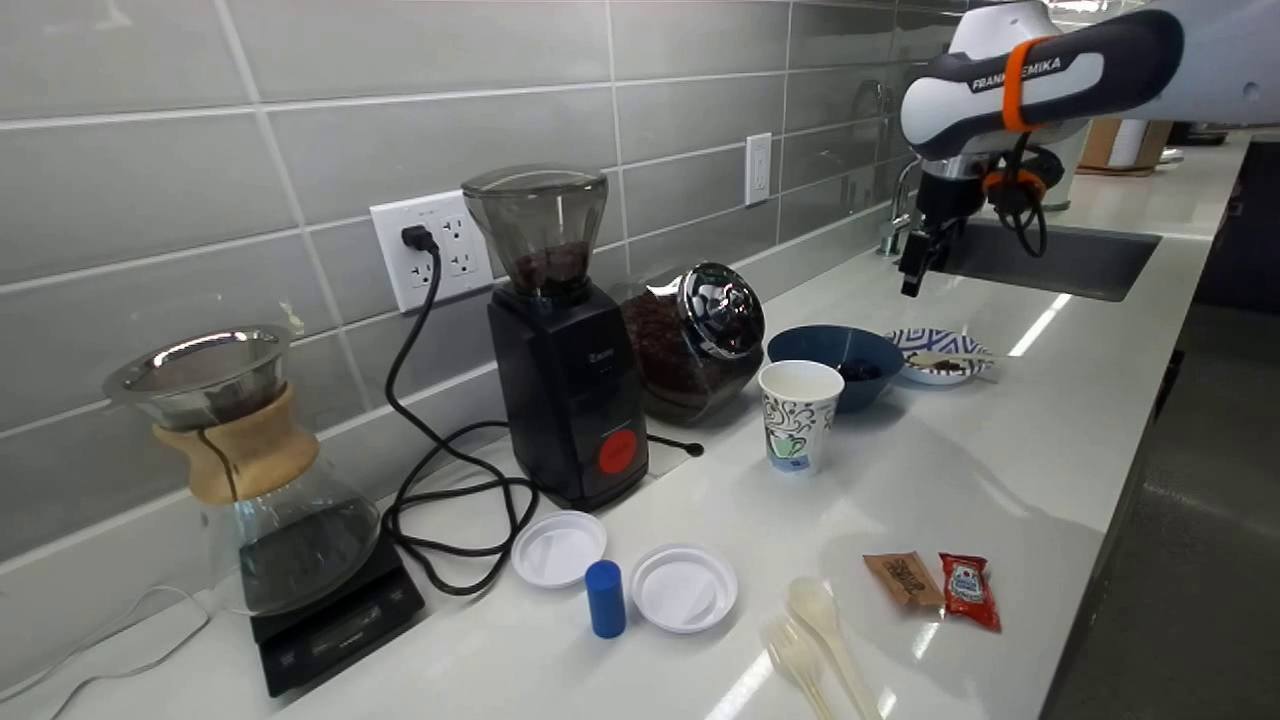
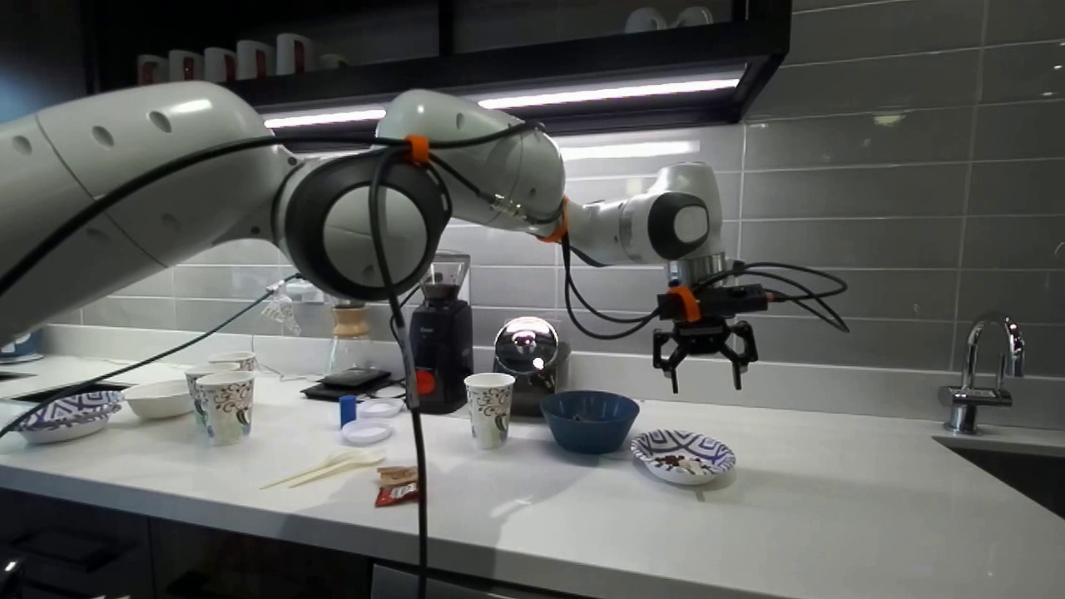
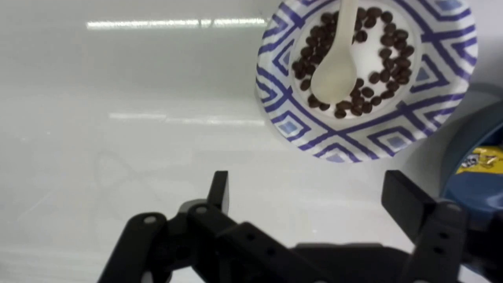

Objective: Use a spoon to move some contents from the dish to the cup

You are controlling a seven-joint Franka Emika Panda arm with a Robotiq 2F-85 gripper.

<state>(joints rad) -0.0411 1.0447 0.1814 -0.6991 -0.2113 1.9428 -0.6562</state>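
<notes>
The dish, a white paper bowl with a blue-purple pattern (image 3: 290,127), holds dark coffee beans and stands on the counter; it shows in both exterior views (image 1: 912,343) (image 2: 648,450). A cream plastic spoon (image 3: 335,78) lies in it, bowl end on the beans; its handle leaves the top of the wrist view. The spoon also shows in an exterior view (image 1: 955,356). The white patterned cup (image 1: 800,415) stands upright beyond the blue bowl, also in an exterior view (image 2: 489,411). My gripper (image 3: 308,177) is open and empty, above the counter near the dish (image 2: 705,389).
A blue bowl (image 2: 589,424) with a yellow packet stands between dish and cup. A glass jar (image 1: 680,350), black grinder (image 1: 565,390) and carafe (image 1: 290,540) stand along the wall. Lids (image 1: 684,588), a fork (image 1: 797,660), another spoon (image 1: 828,620) and packets (image 1: 968,590) lie nearer the front.
</notes>
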